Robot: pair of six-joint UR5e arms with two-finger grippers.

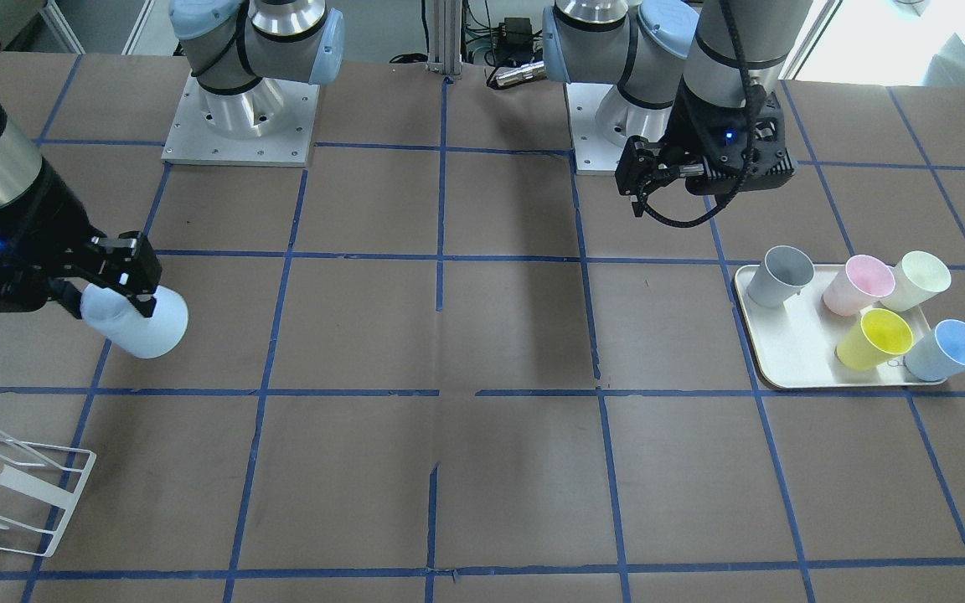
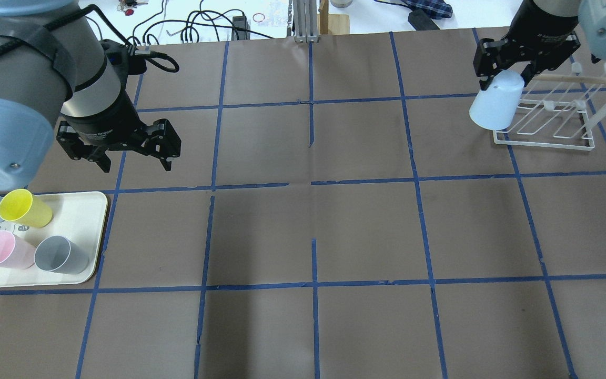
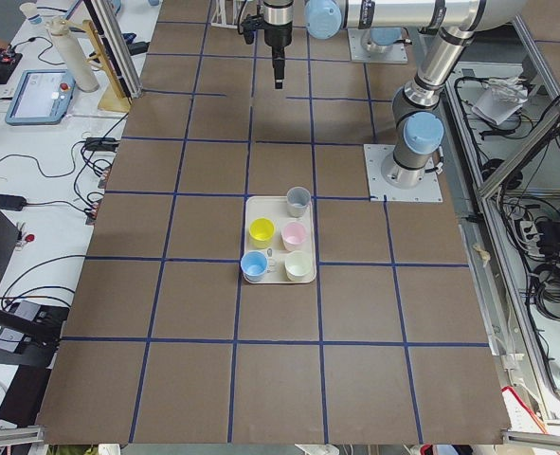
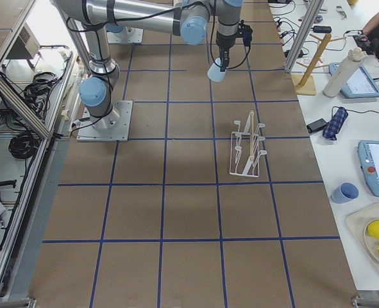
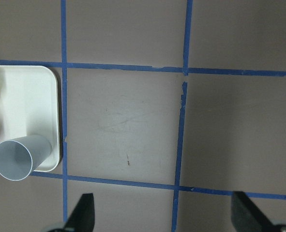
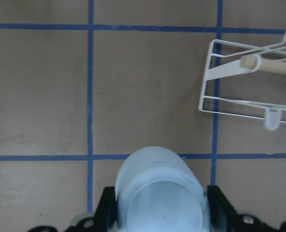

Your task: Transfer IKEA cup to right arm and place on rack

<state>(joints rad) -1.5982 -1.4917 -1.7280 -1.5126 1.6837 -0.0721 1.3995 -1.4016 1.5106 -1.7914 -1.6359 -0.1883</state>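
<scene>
My right gripper is shut on the pale blue IKEA cup, gripping it near its base. The cup hangs upside down above the table with its mouth pointing away from the gripper. It also shows in the front view and the right wrist view. The white wire rack with its wooden rod stands on the table just beside the cup and apart from it, at the upper right of the right wrist view. My left gripper is open and empty above the table beside the tray.
A cream tray at the robot's left holds a grey cup, a yellow cup, a pink cup, another pale blue cup and a cream cup. Blue tape lines cross the brown table.
</scene>
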